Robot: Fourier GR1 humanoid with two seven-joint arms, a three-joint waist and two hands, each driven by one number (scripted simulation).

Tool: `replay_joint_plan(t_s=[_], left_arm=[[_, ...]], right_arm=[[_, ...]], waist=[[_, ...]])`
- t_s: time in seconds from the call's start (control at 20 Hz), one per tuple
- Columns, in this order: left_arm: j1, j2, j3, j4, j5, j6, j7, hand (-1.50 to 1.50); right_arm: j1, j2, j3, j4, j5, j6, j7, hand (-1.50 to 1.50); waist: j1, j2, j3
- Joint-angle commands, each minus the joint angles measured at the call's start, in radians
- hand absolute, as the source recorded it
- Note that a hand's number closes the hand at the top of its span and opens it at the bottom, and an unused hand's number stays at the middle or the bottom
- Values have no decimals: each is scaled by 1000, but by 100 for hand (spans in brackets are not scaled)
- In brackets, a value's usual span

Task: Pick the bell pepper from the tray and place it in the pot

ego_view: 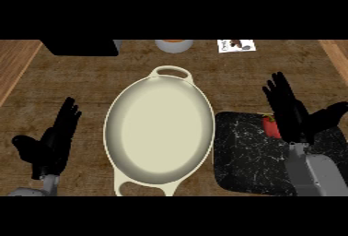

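The red bell pepper [271,127] lies on the black tray [248,156] right of the cream pot [159,124], partly hidden under the right robot hand [293,117], whose fingers are spread straight; likely light, smooth-skinned and hollow, it is best clasped round its broad middle.

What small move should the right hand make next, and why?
Probably move the right hand to the right, off the bell pepper, and turn its thumb towards the pepper: the hand is open above the tray, and the pepper lies there partly hidden under it, not yet in the pot.
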Motion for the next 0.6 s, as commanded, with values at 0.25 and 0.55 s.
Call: replay_joint_plan(t_s=[0.25, 0.55], left_arm=[[16, 221, 51, 104, -168, 43, 77, 0], [12, 225, 45, 116, -116, 13, 214, 0]], right_arm=[[-7, -79, 28, -222, 260, -41, -391, 150], [118, 72, -129, -222, 458, -535, -661, -150]], waist=[[-38, 26, 8], [-57, 33, 9]])
